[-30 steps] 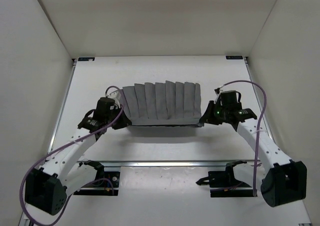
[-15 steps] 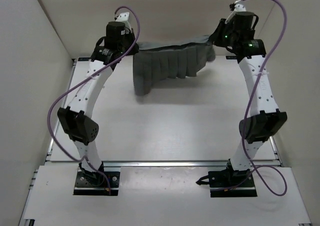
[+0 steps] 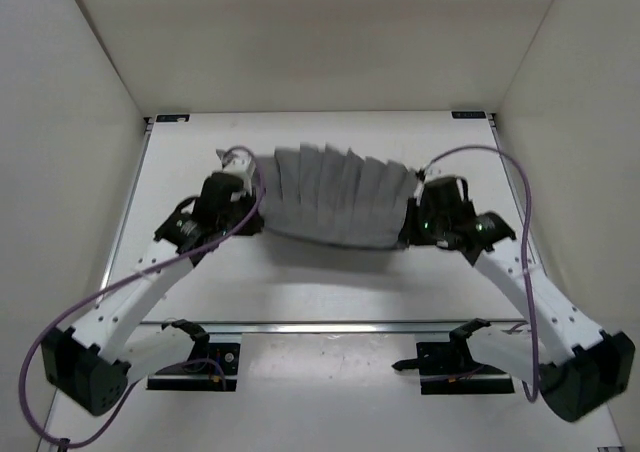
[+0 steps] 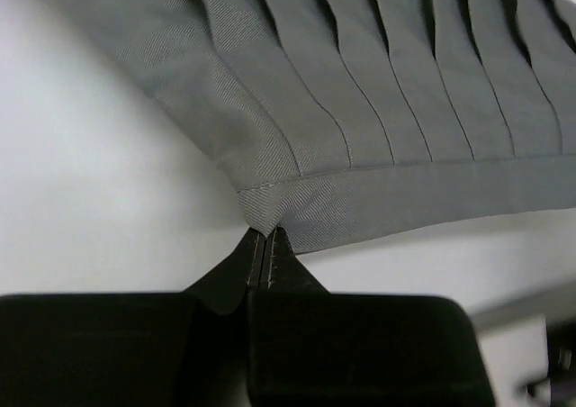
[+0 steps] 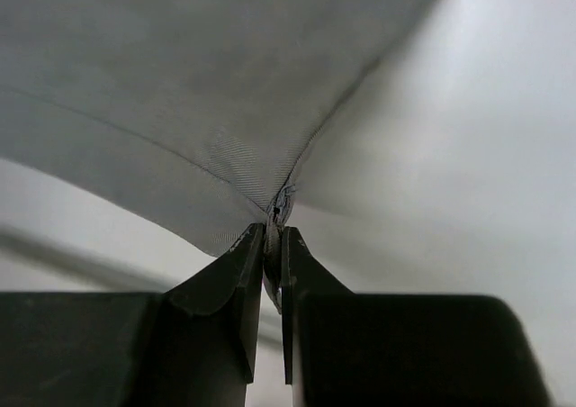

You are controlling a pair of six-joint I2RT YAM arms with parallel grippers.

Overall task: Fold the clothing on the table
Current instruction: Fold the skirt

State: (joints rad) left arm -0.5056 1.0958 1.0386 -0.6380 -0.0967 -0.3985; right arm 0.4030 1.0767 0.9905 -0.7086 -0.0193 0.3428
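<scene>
**Clothing held over mid-surface, both hands pinching its near corners**

Coming back from the raised, far-stretched pose of half a second ago with both hands well above the surface, and bringing the clothing [image 3: 335,197] along: no longer hanging up by the far wall, now spreading as a grey fan over the middle of the surface [image 3: 300,292].

Pinching the near left corner of the clothing [image 4: 360,110] with the left hand [image 3: 262,227]. In the left wrist view, pressing the fingertips of this hand [image 4: 261,254] fully together on the stitched hem corner, with the pleats running away in long parallel lines above the white surface [image 4: 90,200].

Gripping the near right corner with the right hand [image 3: 408,234]. In the right wrist view, closing this hand [image 5: 273,245] on a thin gather of fabric, jaws nearly meeting, with the cloth [image 5: 180,83] pulling taut from the pinch.

Stretching the near hem in a shallow downward curve between the two hands and casting a soft shadow on the surface just in front of it. Not showing clearly whether the far edge is touching the surface.

Fanning the pleats wider toward the far side. Trailing purple cables [image 3: 470,152] from each wrist; lying beyond the metal rail [image 3: 340,325], inside white walls [image 3: 300,42].
</scene>
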